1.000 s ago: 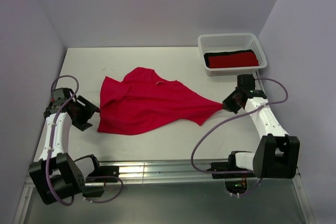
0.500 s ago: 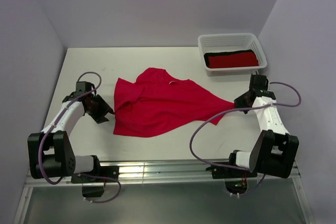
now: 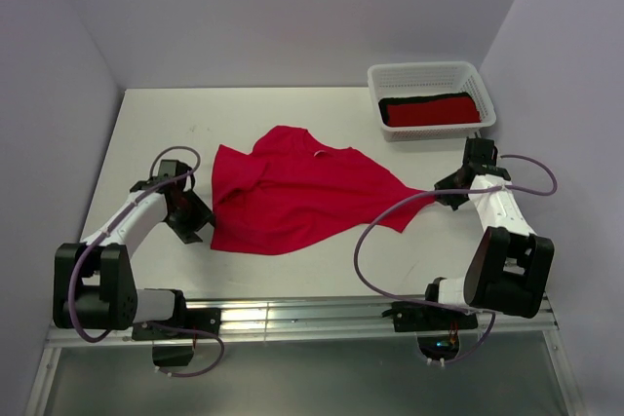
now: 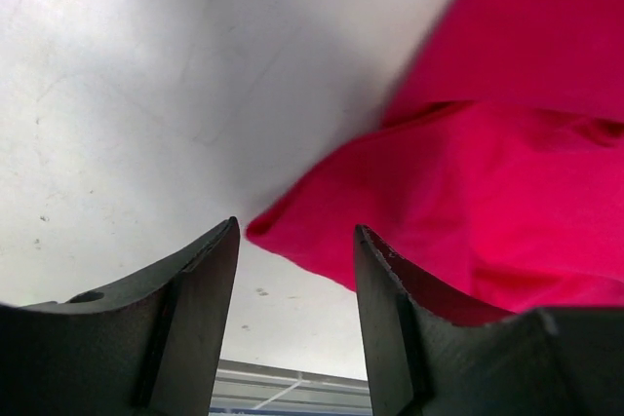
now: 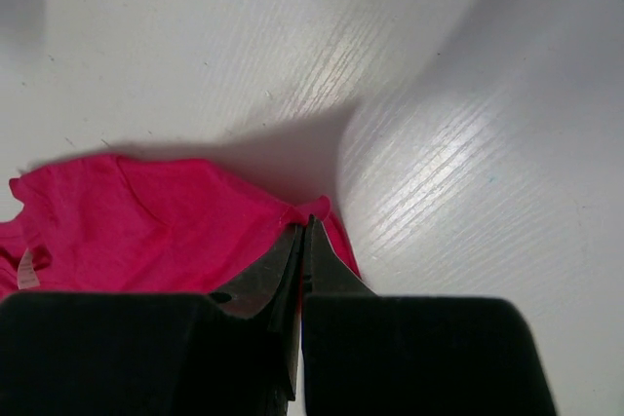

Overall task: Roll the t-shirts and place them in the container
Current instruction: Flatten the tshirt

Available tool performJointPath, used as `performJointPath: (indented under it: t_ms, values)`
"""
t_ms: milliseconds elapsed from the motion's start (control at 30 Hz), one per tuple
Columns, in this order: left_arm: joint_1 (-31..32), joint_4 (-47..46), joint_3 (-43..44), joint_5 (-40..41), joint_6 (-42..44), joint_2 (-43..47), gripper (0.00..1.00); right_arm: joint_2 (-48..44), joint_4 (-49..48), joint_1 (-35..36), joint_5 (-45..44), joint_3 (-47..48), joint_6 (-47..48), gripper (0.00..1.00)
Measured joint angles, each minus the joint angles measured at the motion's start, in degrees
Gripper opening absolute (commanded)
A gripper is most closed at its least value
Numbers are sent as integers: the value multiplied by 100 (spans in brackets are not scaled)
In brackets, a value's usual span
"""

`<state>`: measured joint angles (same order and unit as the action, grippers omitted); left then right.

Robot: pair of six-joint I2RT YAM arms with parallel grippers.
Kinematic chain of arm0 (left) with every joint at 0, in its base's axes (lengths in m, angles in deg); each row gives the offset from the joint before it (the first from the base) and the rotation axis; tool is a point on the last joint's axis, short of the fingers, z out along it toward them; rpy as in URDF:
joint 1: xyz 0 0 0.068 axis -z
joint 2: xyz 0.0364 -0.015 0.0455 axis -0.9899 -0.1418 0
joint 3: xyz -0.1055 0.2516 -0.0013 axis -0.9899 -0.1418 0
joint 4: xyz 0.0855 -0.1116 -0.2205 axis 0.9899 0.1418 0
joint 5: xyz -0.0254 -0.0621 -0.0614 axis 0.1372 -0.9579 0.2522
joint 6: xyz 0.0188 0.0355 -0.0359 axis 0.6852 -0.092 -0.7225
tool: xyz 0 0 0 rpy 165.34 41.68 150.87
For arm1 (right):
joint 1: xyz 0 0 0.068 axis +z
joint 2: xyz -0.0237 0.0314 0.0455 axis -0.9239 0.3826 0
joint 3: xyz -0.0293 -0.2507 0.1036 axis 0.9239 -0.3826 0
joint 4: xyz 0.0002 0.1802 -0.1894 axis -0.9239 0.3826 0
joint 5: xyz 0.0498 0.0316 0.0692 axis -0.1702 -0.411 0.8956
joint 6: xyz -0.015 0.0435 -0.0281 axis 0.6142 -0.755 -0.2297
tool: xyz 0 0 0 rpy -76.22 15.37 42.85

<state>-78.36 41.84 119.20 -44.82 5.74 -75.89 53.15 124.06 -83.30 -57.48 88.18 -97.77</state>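
A t-shirt (image 3: 302, 197) lies spread across the middle of the tabletop (image 3: 156, 124), collar toward the far side, its right end drawn out to a narrow tip. The left arm (image 3: 132, 221) reaches in from the t-shirt's left. Its jaws stand apart at the near-left corner, with the cloth's corner between them and touching neither. The right arm (image 3: 497, 207) stands right of the t-shirt, its jaws pinched together on the narrow tip. Just behind that arm, in the far-right corner, sits a basket (image 3: 429, 72). Inside it lie 2 rolled bundles side by side, the rear bundle (image 3: 429, 100) against the front bundle (image 3: 434, 114).
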Motion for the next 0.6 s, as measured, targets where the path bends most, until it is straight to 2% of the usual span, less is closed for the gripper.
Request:
performJointPath:
  t_ms: [200, 400, 500, 533, 600]
  values:
    - [9, -105, -852, -111, -514, 168, 57, 2, -26, 0, 57, 0, -9, 0]
    - [15, -129, -1010, -118, -848, 525, 56, 9, -105, 0, 120, 0, -9, 0]
    - [15, -205, -1010, -48, -933, 387, 50, 9, -118, 0, 125, 0, -4, 0]
    - [13, -197, -988, -46, -955, 304, 44, 9, -118, 0, 125, 0, -4, 0]
    - [9, -192, -944, -50, -992, 195, 41, 9, -120, 0, 129, 0, -4, 0]
